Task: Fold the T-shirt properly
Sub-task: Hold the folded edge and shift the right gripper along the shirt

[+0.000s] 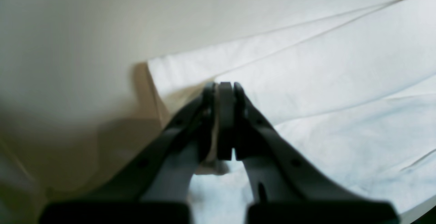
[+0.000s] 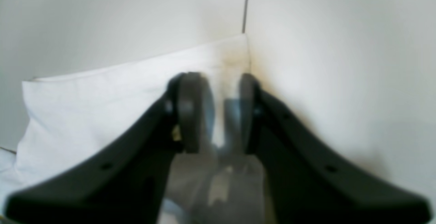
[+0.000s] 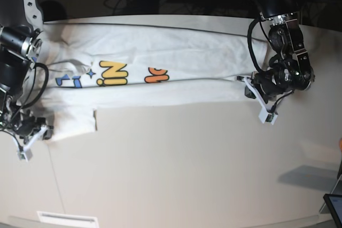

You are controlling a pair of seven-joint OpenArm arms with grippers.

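The T-shirt (image 3: 160,73) lies flat on the pale worktop (image 3: 181,169) as a long white band, its long axis running side to side across the far half of the worktop in the base view. One long edge is folded over, so only part of the print shows along that fold: blue marks, yellow letters (image 3: 113,73) and an orange scrap (image 3: 156,75), all lying sideways to the camera. At the end of the T-shirt on that view's left, the cloth widens into a flap that reaches nearer the camera than the rest of the band. The left gripper (image 1: 224,91) sits at the opposite end of the T-shirt, at its near corner, with its fingers pressed together on a thin edge of white fabric; the wrist view shows the cloth running between the pads and the creased T-shirt spreading away beyond them. The right gripper (image 2: 218,105) is at the corner of the wider flap, low over the worktop. Its fingers stand a little apart with white cloth lying between and beyond them, but the picture is blurred and I cannot tell whether they have hold of it. A seam (image 2: 246,4) in the worktop runs away from the T-shirt's corner there.
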